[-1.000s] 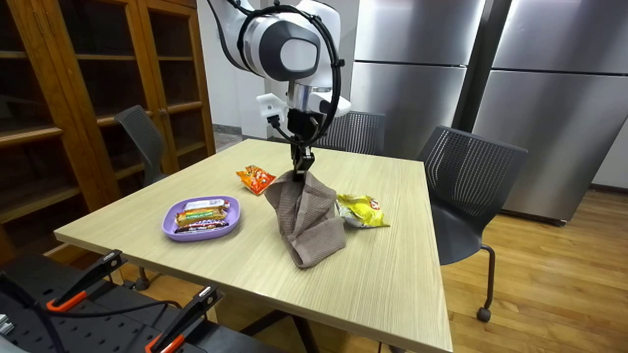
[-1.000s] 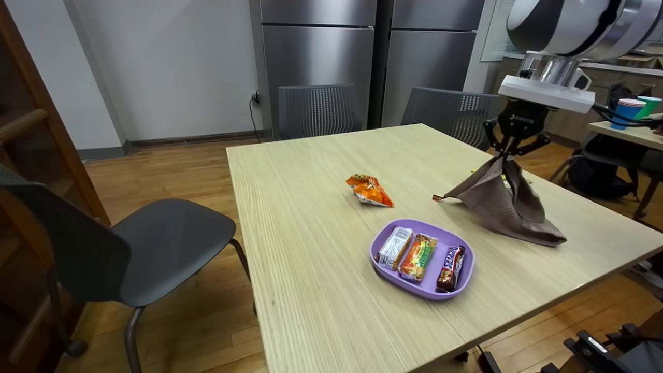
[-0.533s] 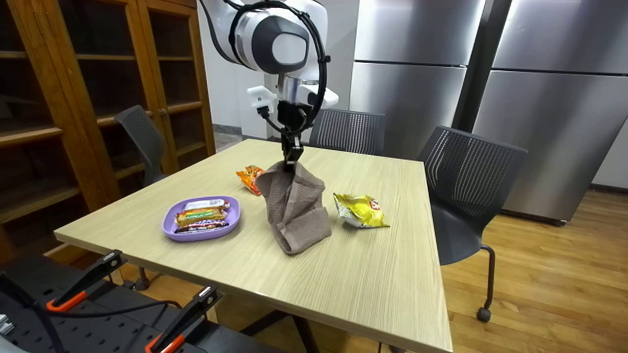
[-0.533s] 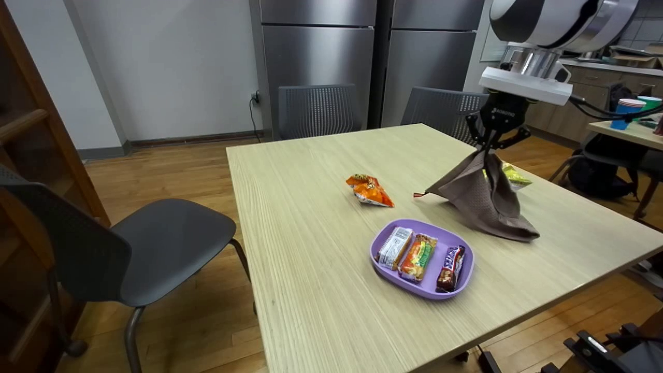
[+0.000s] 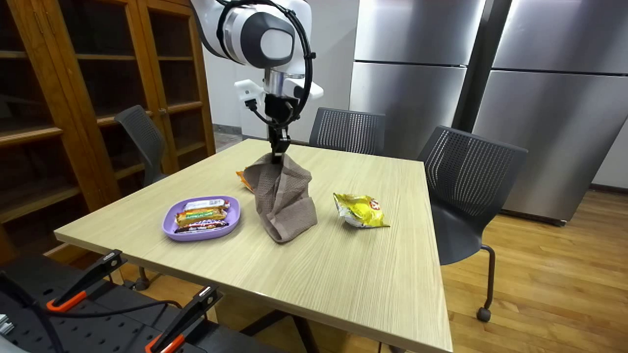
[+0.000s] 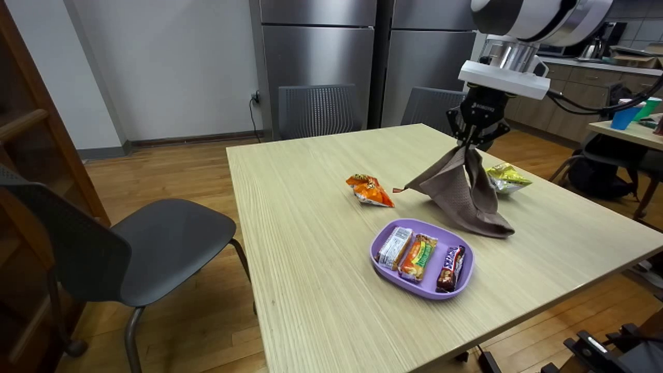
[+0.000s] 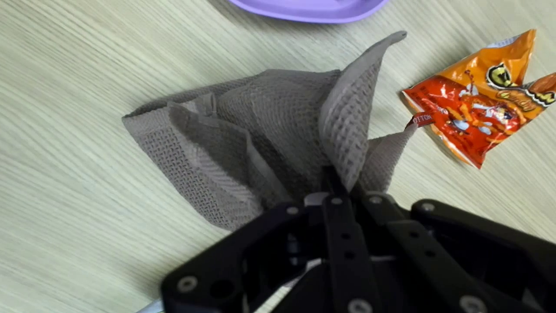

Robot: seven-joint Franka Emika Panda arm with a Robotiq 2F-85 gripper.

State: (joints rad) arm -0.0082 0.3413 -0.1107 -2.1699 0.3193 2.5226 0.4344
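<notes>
My gripper [image 5: 278, 158] is shut on a grey-brown waffle-weave cloth [image 5: 282, 196], pinching it near its top. The gripper [image 6: 465, 147] points down, and the cloth [image 6: 458, 191] hangs in folds below it. Its lower edge touches the table. In the wrist view the gripper [image 7: 343, 182] has cloth between its fingertips, and the cloth [image 7: 286, 113] spreads out beyond them. A small red tag [image 7: 422, 118] on one corner overlaps the edge of an orange snack bag [image 7: 482, 98] in that view. The orange bag [image 5: 243, 179] is partly hidden behind the cloth in an exterior view.
A purple tray [image 6: 439, 253] holds three wrapped bars; it also shows in the wrist view [image 7: 304, 15]. A yellow snack bag [image 5: 362, 211] lies on the table [image 5: 373, 274]. Chairs [image 5: 473, 186] stand around it. Clamps [image 5: 184, 318] are near the front edge.
The gripper and cloth have moved left in both exterior views, away from the yellow bag and towards the orange bag. The yellow bag is now uncovered; the bags and tray have not moved.
</notes>
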